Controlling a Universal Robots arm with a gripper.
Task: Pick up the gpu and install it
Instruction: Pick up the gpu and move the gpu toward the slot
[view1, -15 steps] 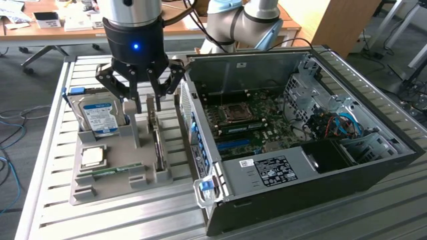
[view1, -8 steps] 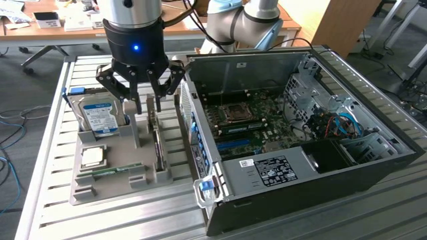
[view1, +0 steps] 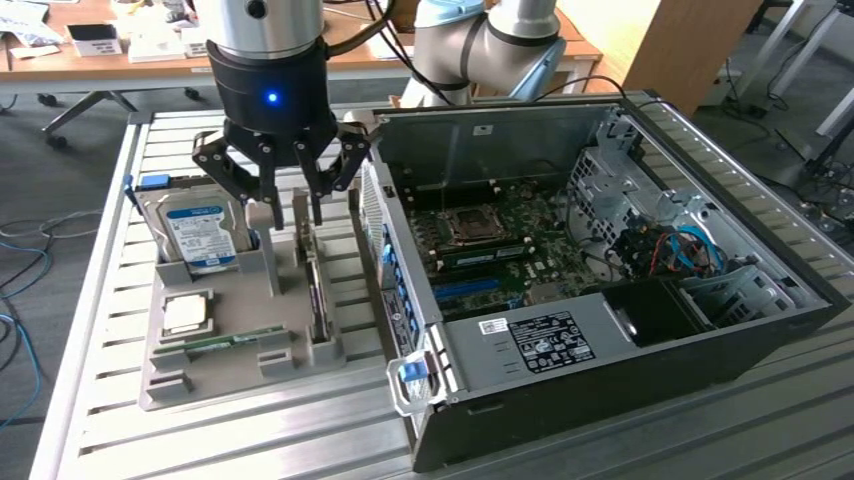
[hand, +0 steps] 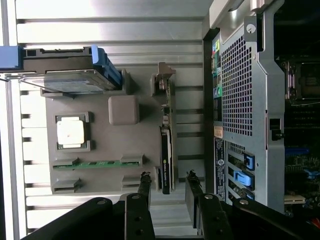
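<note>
Your black fingers (hand: 144, 187) hang apart and empty over the thin green circuit-board gpu with black cooler block (hand: 166, 150), standing on edge in the grey plastic tray (hand: 102, 144) beside the open black computer case (view1: 641, 375); judging it light, stiff and fragile, pinch its flat faces gently near the top edge.

We were looking at a robotics lab set up in an office-like room. A robot arm (view1: 467, 40) rose beside one edge of a slatted metal counter (view1: 200, 440). The counter carried an open computer case (view1: 534, 410) and a grey fixture tray (view1: 227, 385) holding loose PC parts. Beyond the counter's edge we saw a wooden desk (view1: 80, 66) with small boxes (view1: 96, 38) on it, castored legs (view1: 80, 108) beneath it, grey carpet (view1: 54, 310), and loose cables (view1: 27, 235) trailing over the floor.
</note>
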